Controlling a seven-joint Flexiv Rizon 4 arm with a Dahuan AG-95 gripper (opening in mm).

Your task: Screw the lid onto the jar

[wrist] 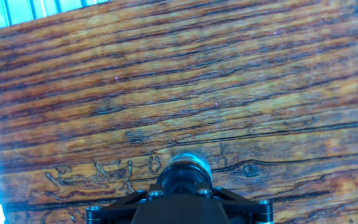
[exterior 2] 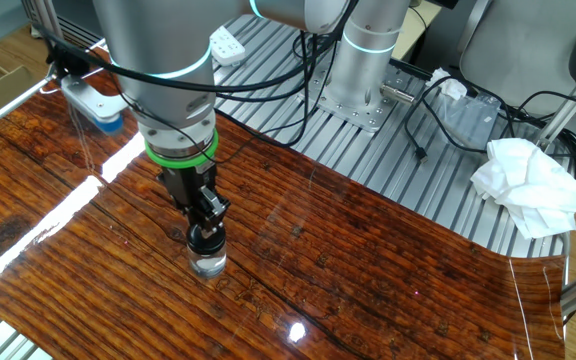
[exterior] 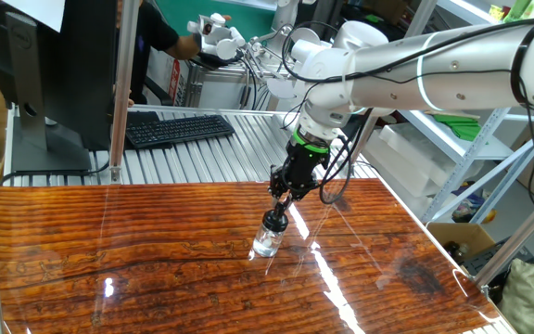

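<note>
The small clear jar (exterior: 266, 244) (exterior 2: 209, 264) stands upright on the wooden table (exterior: 137, 269), near its middle. The dark lid (exterior: 275, 222) (exterior 2: 206, 239) sits on the jar's mouth. My gripper (exterior: 279, 210) (exterior 2: 206, 228) comes straight down from above, and its black fingers are closed around the lid. In the hand view the lid and jar top (wrist: 185, 169) show as a dark round shape just past the gripper body, whose fingertips are hidden. I cannot tell how far the lid is turned down on the jar.
A black keyboard (exterior: 179, 128) and a monitor lie behind the table on the slatted metal bench. A crumpled white cloth (exterior 2: 526, 186) and cables sit on that bench. A white power strip (exterior 2: 92, 98) rests on the bench near my base. A person stands at the back.
</note>
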